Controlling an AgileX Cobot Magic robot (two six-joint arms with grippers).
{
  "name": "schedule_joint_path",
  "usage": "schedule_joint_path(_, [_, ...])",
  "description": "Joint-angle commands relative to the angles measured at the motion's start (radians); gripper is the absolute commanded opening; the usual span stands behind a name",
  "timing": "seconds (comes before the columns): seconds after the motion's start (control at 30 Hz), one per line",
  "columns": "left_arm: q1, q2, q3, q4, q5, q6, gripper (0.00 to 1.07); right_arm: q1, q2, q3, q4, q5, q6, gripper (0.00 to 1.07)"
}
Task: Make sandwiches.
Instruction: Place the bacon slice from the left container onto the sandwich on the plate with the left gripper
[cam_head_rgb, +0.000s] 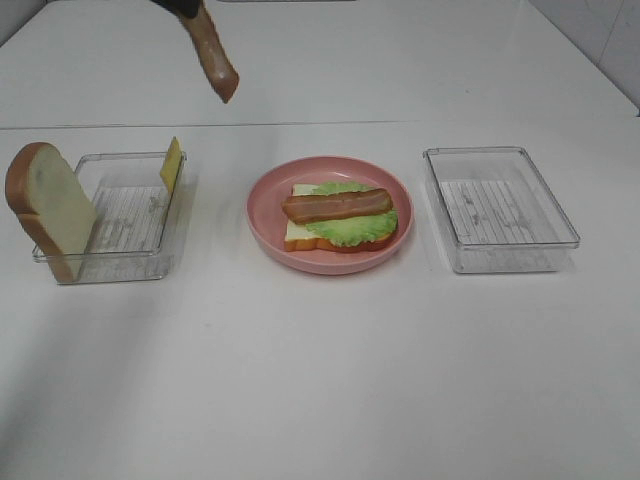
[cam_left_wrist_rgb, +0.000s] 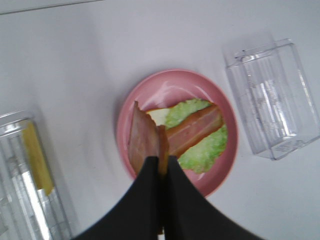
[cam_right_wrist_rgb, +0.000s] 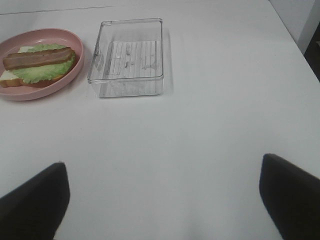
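Left pincer (cam_left_wrist_rgb: 161, 159) clamps a bacon strip (cam_left_wrist_rgb: 142, 142) aloft, clear trays (cam_head_rgb: 500, 262) flanking the plated sandwich (cam_head_rgb: 340, 215); right pincer (cam_right_wrist_rgb: 162, 167) gapes apart.

The left black pincer (cam_left_wrist_rgb: 161, 164) hangs well above the white surface (cam_right_wrist_rgb: 200, 130), toward its far side. Its two fingers are pressed tight together on one end of a reddish-brown toy bacon strip (cam_left_wrist_rgb: 142, 142), which dangles tilted beneath it. In the high view only its dark tip (cam_head_rgb: 183, 8) shows, at the upper edge. The right black pincer (cam_right_wrist_rgb: 162, 165) points out over the surface with its fingers (cam_right_wrist_rgb: 35, 200) spread wide, gripping nothing.
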Motion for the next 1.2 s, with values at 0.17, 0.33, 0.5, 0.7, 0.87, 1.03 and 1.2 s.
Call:
schedule_joint_path(0.17, [-0.128,0.026,-0.012,-0.023,-0.108,-0.011,0.0,-0.002,-0.033,0.002,-0.003,-0.009,-0.006,0.96])
schedule_joint_path(0.33, [-0.206,0.108,-0.013,-0.05,-0.197,0.007,0.0,-0.002,-0.033,0.002,-0.003,-0.009,-0.006,0.96])
schedule_joint_path(0.5, [-0.252,0.18,-0.013,-0.081,-0.271,0.017,0.0,-0.002,-0.033,0.002,-0.003,-0.009,-0.006,0.96])
schedule_joint_path(0.7, [-0.285,0.242,-0.013,-0.132,-0.355,0.017,0.0,-0.002,-0.033,0.002,-0.003,-0.009,-0.006,0.96])
schedule_joint_path(0.87, [-0.303,0.302,-0.013,-0.191,-0.414,0.017,0.0,-0.002,-0.032,0.002,-0.003,-0.009,-0.006,0.96])
schedule_joint_path(1.03, [-0.306,0.326,-0.013,-0.227,-0.424,0.017,0.0,-0.002,-0.032,0.002,-0.003,-0.009,-0.006,0.96])
schedule_joint_path(1.2, [-0.306,0.337,-0.013,-0.223,-0.421,0.017,0.0,-0.002,-0.032,0.002,-0.003,-0.009,-0.006,0.96])
